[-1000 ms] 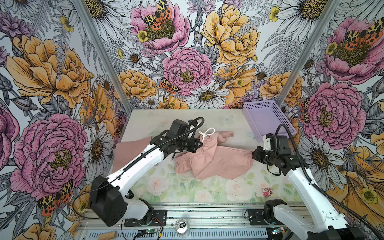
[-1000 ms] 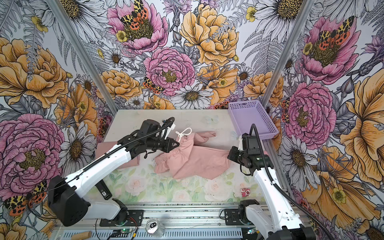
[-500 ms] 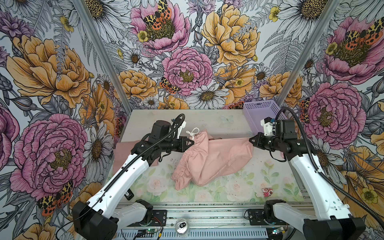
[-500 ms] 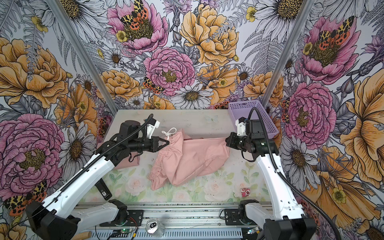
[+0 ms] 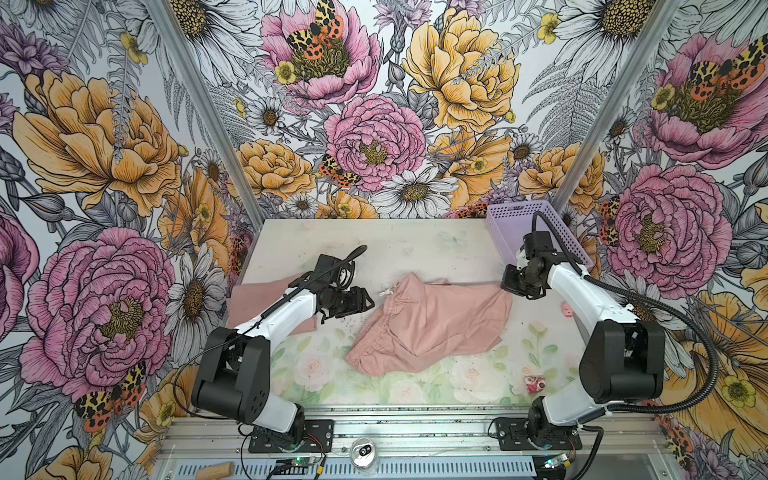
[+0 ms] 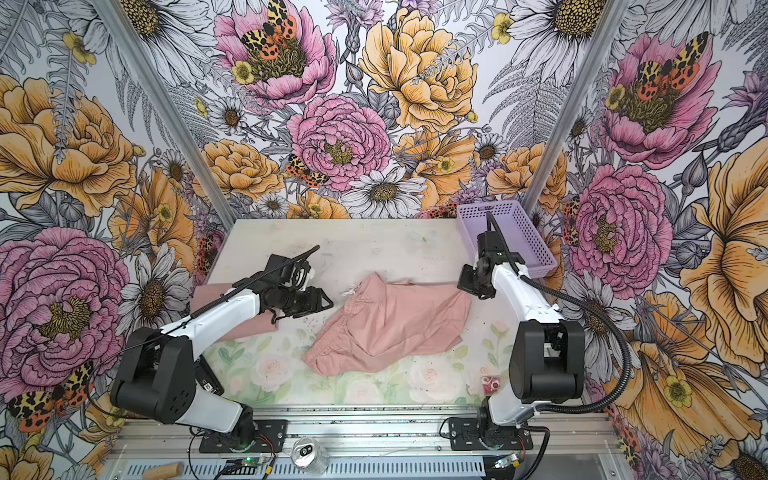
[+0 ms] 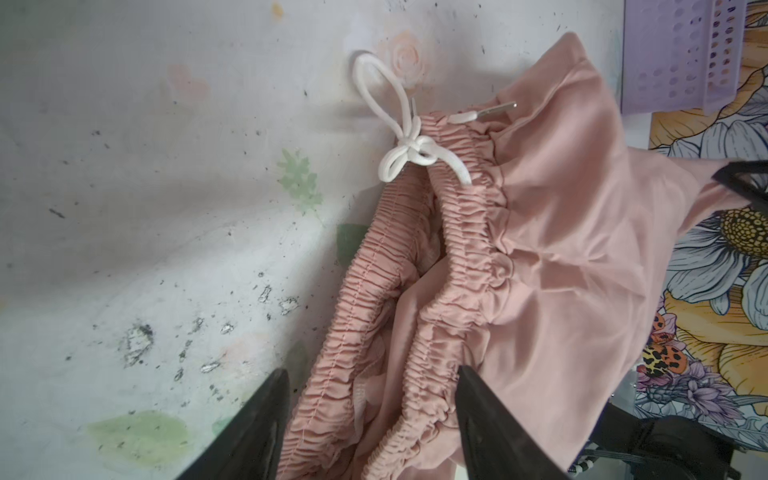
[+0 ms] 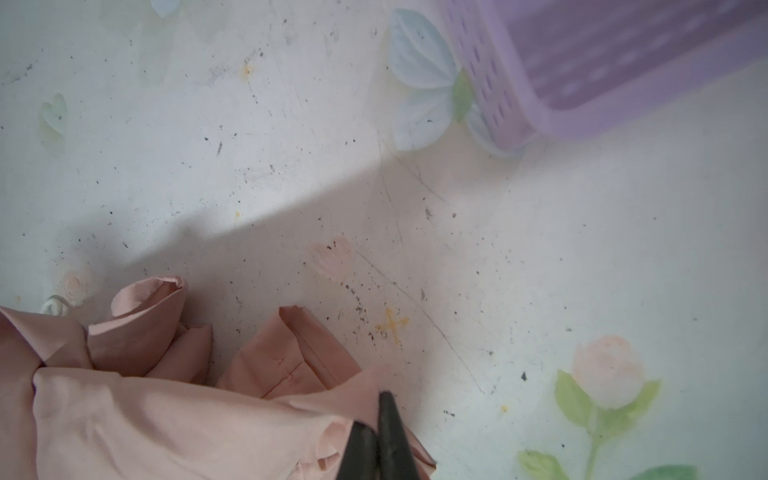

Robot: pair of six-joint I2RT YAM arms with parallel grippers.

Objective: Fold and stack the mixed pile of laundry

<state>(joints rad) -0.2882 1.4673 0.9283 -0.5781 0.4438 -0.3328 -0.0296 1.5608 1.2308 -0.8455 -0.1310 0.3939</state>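
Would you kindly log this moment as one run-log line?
left end effector: open, by waistband | right end effector: shut on shorts corner | shorts: unfolded

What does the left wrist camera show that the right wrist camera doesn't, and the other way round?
Only the left wrist view: the gathered elastic waistband and the left gripper, jaws open, gripping nothing. Only the right wrist view: the stitched hem folds and a blue butterfly print. Both: the pink drawstring shorts, a corner of them pinched by the shut right gripper, the lilac perforated basket and the speckled table.
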